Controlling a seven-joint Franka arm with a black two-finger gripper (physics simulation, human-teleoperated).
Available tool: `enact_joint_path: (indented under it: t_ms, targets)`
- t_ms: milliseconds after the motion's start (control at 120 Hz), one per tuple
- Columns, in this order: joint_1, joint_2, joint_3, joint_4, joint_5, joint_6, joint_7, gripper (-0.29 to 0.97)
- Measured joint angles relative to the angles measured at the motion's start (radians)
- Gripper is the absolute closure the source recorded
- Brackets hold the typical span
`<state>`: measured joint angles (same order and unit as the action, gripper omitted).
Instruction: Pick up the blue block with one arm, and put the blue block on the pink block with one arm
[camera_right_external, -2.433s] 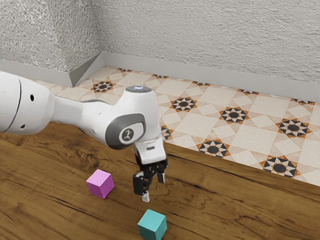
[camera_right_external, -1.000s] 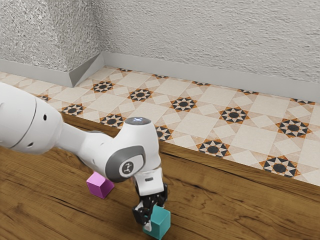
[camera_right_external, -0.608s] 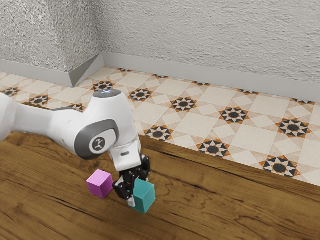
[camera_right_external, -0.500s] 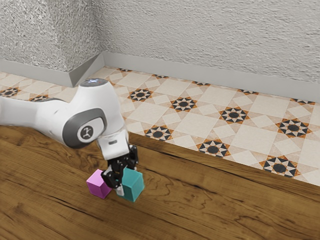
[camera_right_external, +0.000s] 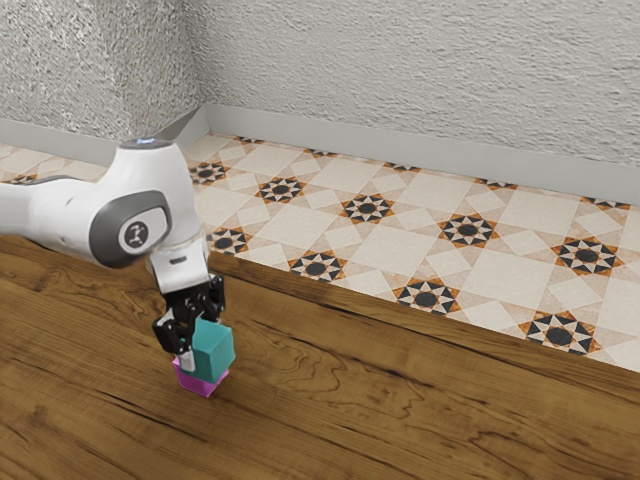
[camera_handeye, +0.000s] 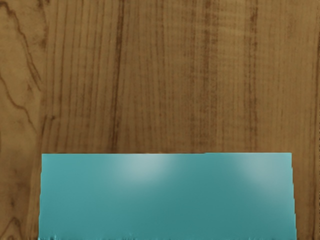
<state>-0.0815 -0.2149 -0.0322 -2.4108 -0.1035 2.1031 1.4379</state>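
The blue block (camera_right_external: 212, 351), a teal cube, is held in my gripper (camera_right_external: 196, 345), whose black fingers are shut on its sides. It sits directly over the pink block (camera_right_external: 200, 381), of which a magenta strip peeks out below; whether the two touch I cannot tell. In the wrist view the blue block (camera_handeye: 166, 196) appears as a wide teal face just under my hand, over the wooden table (camera_handeye: 160, 75).
The brown wooden table (camera_right_external: 400, 420) stretches to the exterior view's right and front. Beyond its far edge lie a patterned tile floor (camera_right_external: 450, 230) and grey walls (camera_right_external: 400, 70).
My gripper went down onto the blue block, shut on it, lifted it, and carried it toward the exterior view's left until it came over the pink block.
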Motion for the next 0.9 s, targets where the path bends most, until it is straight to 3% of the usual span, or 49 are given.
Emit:
enact_joint_path:
  t_ms: [183,467,900]
  targets:
    - [0.038,0.014,0.004,0.007,0.001,-0.011,0.050,0.33]
    - [0.056,0.059,0.046,0.037,0.073,-0.016,0.129,0.32]
    - [0.064,0.183,0.079,0.115,0.075,-0.014,0.219,0.33]
